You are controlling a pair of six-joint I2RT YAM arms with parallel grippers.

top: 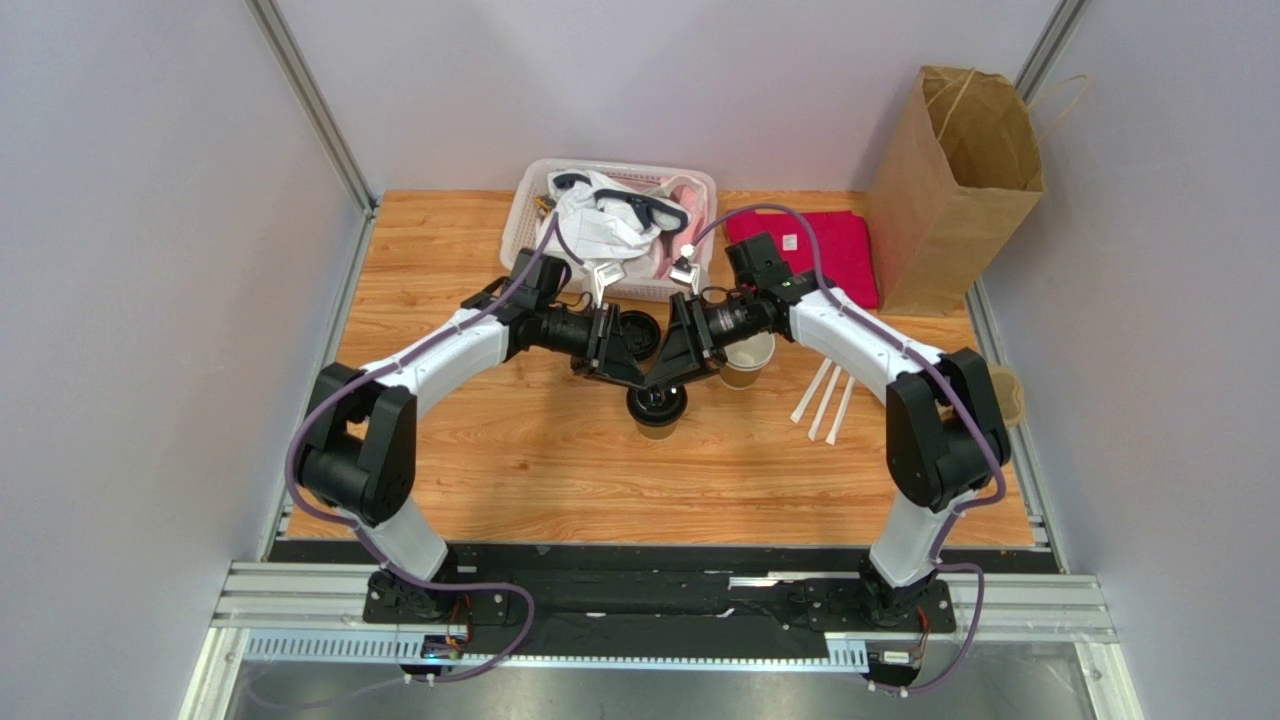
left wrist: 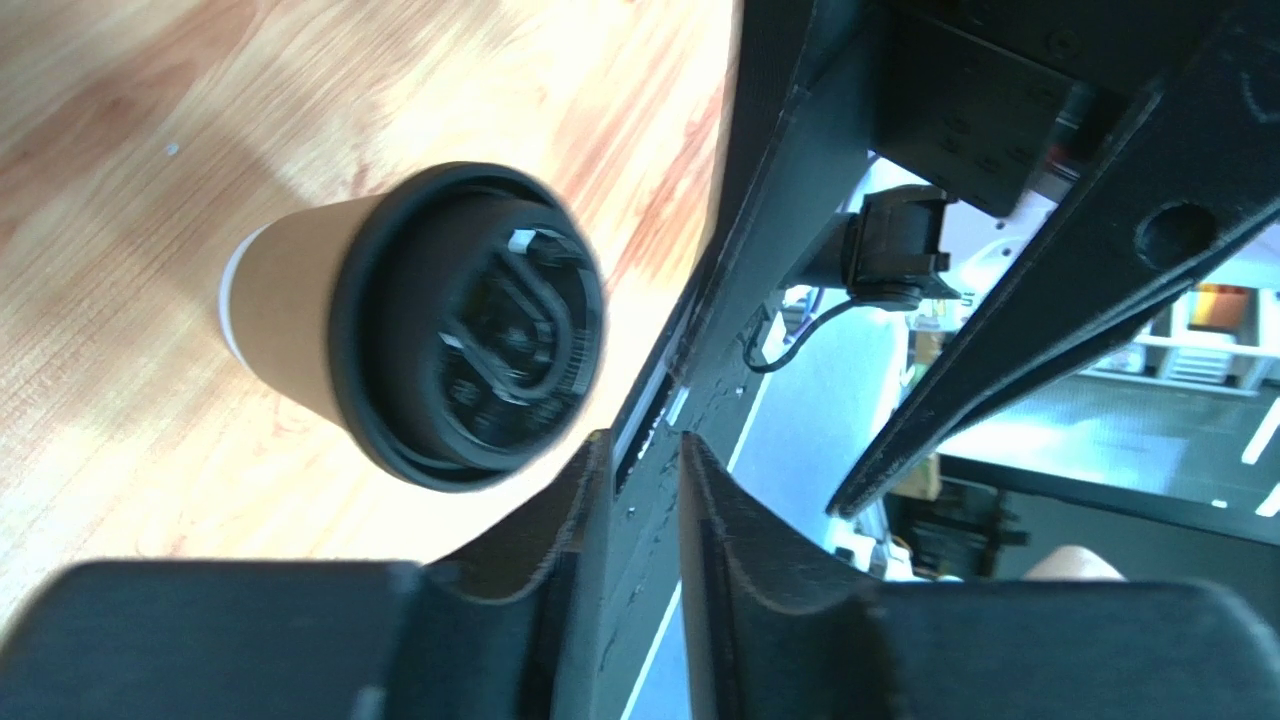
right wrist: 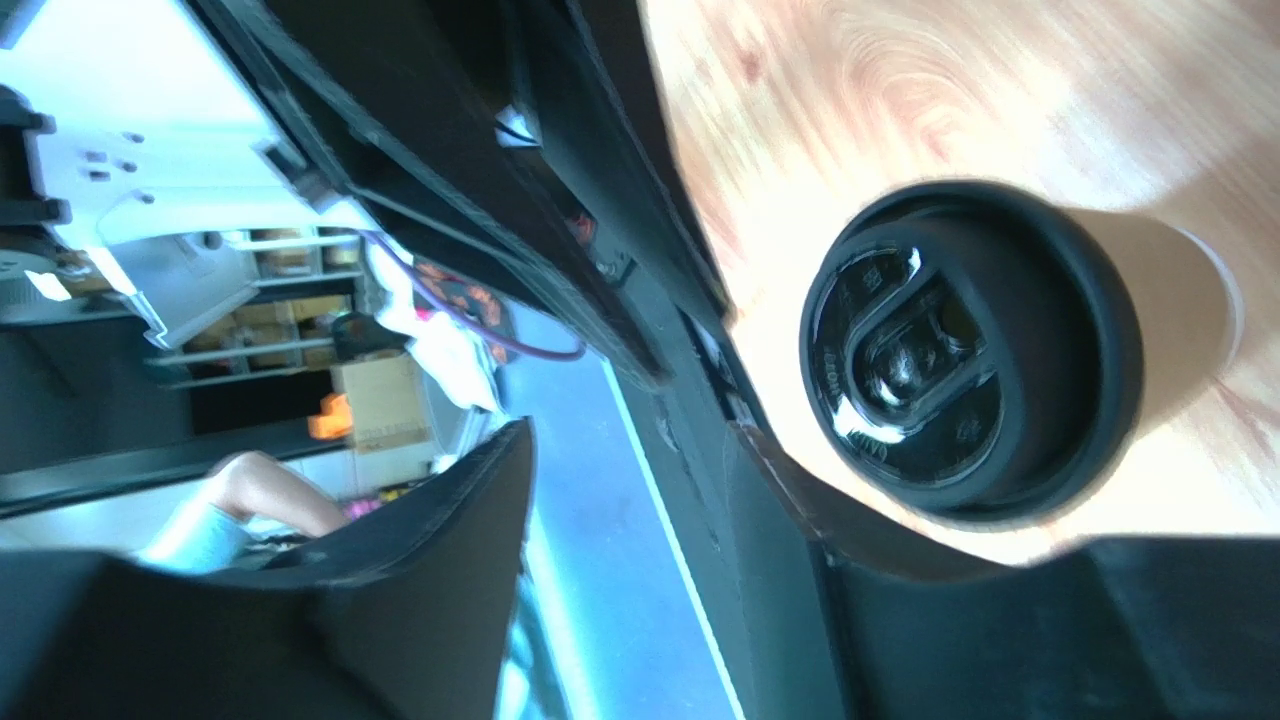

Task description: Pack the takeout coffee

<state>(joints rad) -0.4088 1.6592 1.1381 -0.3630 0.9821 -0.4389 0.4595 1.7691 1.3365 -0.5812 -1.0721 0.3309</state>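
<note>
"Brown kraft cup, black lid: the takeout coffee [top: 657, 405] stands upright on the wooden table [top: 496, 465], right in the middle, with both arms crowded over it."

"Is either one holding it?"

"No. The left gripper [left wrist: 639, 450] has its jaws a little apart with nothing between them, and the cup sits just beside its fingers. The right gripper [right wrist: 631, 450] stands wider, empty too, with the cup off to the outer side of one finger."

"So what worries you?"

"Two things, I'd guess. The grippers are very close together, so a careless swing could knock one into the other, or clip the cup's side and tip it. And I can't tell whether that lid is pressed fully home. If it isn't, a grab by the lid might pull it off."

"Where would the cup go?"

"The paper bag [top: 954, 165] stands open at the far right, well apart from the cup. I can't see inside it. Its mouth looks floppy, so a cup lowered off-centre could catch the edge."

"And the rest?"

"A white basket [top: 529, 203] at the back holds crumpled white stuff and something pinkish. A second cup [top: 747, 357], lidless, stands near the right gripper, and what's in it I can't make out."
</note>
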